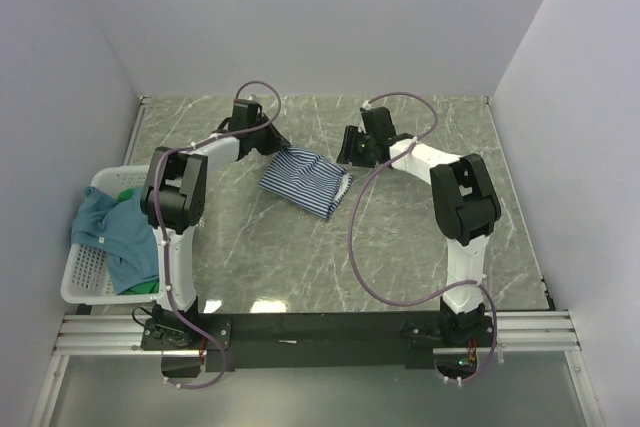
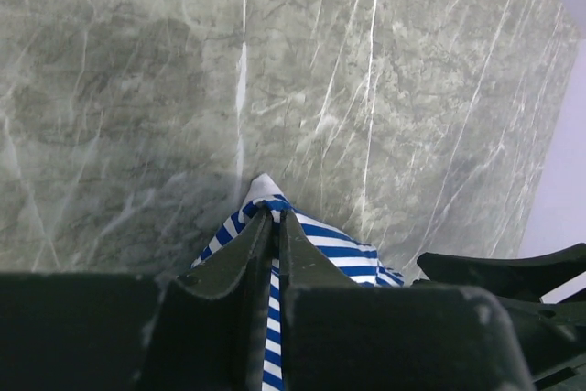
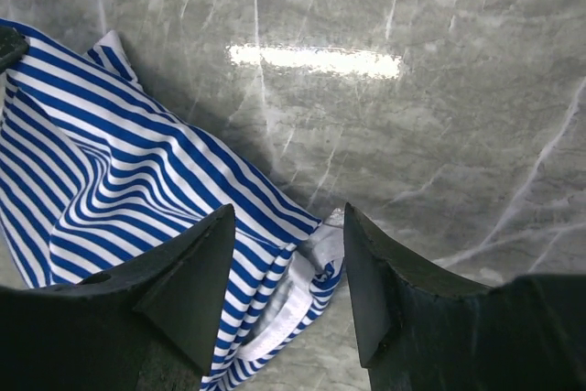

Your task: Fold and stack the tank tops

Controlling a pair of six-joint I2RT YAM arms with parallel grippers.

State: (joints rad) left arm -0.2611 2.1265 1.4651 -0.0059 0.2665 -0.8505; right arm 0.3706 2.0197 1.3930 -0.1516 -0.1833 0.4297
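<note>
1. First, look at the lower left of the top view. The white mesh basket [image 1: 85,272] sits at the left edge of the grey marbled table [image 1: 420,247].
2. The teal tank top [image 1: 105,227] hangs over the basket's rim. The green tank top [image 1: 148,287] peeks out under it at the basket's near right corner.
3. Further up, near the middle of the frame, the striped tank top [image 1: 305,182] lies rumpled on the table, well apart from the basket.
4. Your left gripper [image 2: 273,217] is at the garment's upper left corner. In the left wrist view it is clenched on the striped tank top, with its fingers [image 2: 307,267] pressed together and a fold of striped cloth pinched between them.
5. Your right gripper [image 3: 286,226] is at the garment's upper right corner. In the right wrist view it is released, jaws standing apart over the white-edged hem and grasping nothing. You cannot tell whether the tips touch the cloth.
</note>
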